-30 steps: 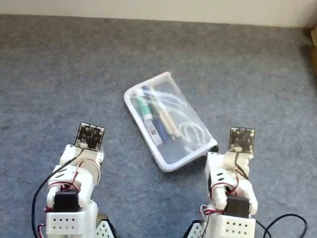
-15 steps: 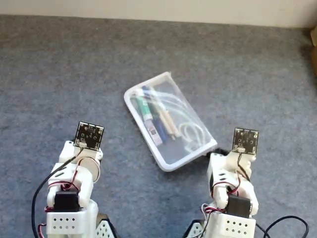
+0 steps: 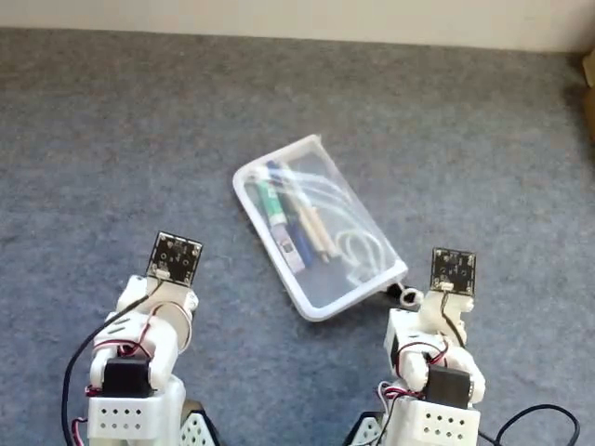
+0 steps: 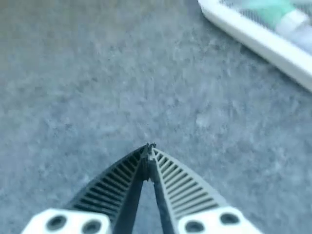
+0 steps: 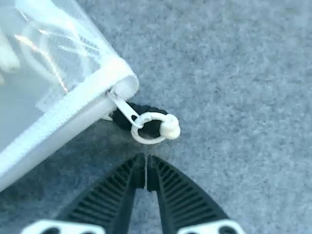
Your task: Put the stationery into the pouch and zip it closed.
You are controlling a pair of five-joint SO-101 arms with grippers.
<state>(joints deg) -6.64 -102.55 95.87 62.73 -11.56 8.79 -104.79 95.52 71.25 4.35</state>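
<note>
A clear pouch (image 3: 316,228) with a white zip edge lies slanted on the grey carpet, holding pens, a green-capped tube and a white cord. Its zip slider with a white ring pull (image 5: 148,126) rests at the corner nearest the right arm, and the zip looks closed along that edge. My right gripper (image 5: 146,157) is shut and bare, just short of the ring pull (image 3: 406,295). My left gripper (image 4: 147,147) is shut over bare carpet, apart from the pouch's white edge (image 4: 258,41).
Grey carpet (image 3: 139,121) spreads all around the pouch. A pale wall strip runs along the far edge. A brown object (image 3: 589,84) sits at the far right edge.
The right arm has drawn back from the pouch's corner, leaving the ring pull lying free on the carpet. The left arm shifted slightly. The pouch has stayed put.
</note>
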